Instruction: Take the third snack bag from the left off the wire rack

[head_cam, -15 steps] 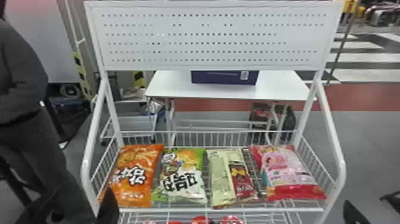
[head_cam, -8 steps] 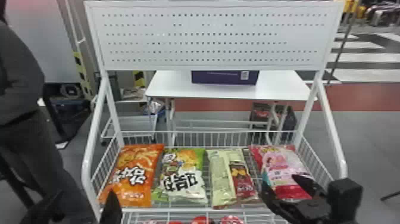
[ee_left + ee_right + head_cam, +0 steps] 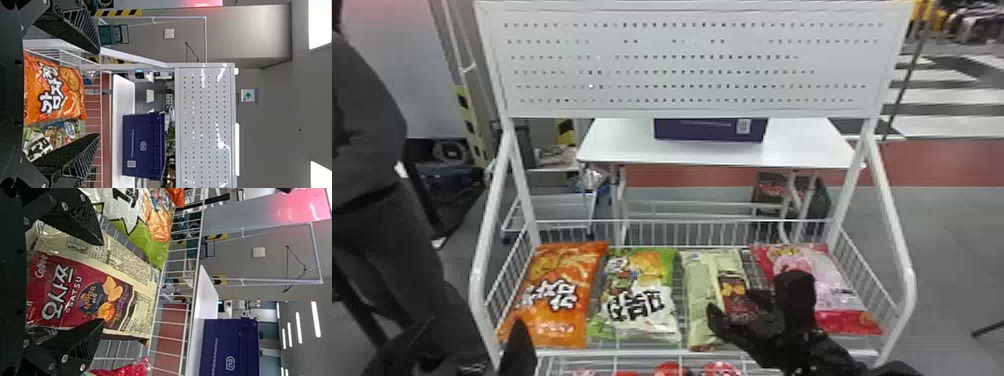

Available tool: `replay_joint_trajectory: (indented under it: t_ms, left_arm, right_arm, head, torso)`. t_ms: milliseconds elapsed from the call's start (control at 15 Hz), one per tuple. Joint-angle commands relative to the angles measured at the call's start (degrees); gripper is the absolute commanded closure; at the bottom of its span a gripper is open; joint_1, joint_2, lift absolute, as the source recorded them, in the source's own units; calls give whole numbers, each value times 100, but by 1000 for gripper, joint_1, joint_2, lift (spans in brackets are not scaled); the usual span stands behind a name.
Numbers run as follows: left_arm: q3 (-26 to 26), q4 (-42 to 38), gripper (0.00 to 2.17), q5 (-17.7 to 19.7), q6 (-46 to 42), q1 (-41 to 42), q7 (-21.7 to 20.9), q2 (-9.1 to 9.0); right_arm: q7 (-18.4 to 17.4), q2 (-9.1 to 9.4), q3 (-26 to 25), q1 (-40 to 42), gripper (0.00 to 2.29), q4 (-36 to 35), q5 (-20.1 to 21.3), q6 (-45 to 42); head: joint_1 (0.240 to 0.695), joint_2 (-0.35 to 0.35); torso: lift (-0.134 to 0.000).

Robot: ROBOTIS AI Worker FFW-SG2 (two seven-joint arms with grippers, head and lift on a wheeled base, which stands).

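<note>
Right arm has come up from the lower right corner of the head view and now sits low centre-right, over the target.

- Left gripper (image 3: 98, 94): parked at the bottom edge, lower left of the head view, jaws spread wide, holding nothing.
- White wire rack (image 3: 682, 232): four bags lying flat, side by side in a row across the lower half of the frame.
- Orange glossy snack bag (image 3: 557, 295) is far left, then the green-and-white crinkled film bag (image 3: 637, 300).
- Third bag (image 3: 714, 295): pale green film with a dark red panel, long and narrow, flat on the wire grid just left of the black fingers.
- Right gripper (image 3: 757, 305): jaws open, one ribbed finger on either side of the red panel in the right wrist view. No contact that I can confirm.
- Pink-and-red foil bag (image 3: 824, 295) is far right, touching or nearly touching the target's edge.

Risks, as I judge them:
- The finger on the pink bag's side could nip that bag too.
- Film looks slick and puffy, so a shallow pinch may slip.
- Fingertips could snag the grid wires if driven too low.
</note>
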Motion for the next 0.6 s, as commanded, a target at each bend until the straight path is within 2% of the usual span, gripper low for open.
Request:
replay_joint_trajectory:
  t_ms: [0, 133, 200, 533]
  left_arm:
    - [4, 22, 144, 6, 15, -11, -8, -2]
    - [4, 40, 144, 6, 85, -47, -8, -2]
    - [13, 40, 144, 14, 103, -55, -8, -2]
    - [13, 49, 144, 14, 138, -82, -17, -2]
  right_arm:
    - [64, 5, 60, -202, 728, 106, -7, 358]
    - [73, 5, 42, -273, 2182, 97, -42, 762]
    - [73, -4, 42, -273, 2243, 53, -51, 762]
    - [91, -48, -10, -44, 2243, -281, -271, 534]
  head:
    - [499, 0]
    - [499, 0]
    - [499, 0]
    - [499, 0]
  torso:
    - [0]
    - [0]
    - [0]
    - [0]
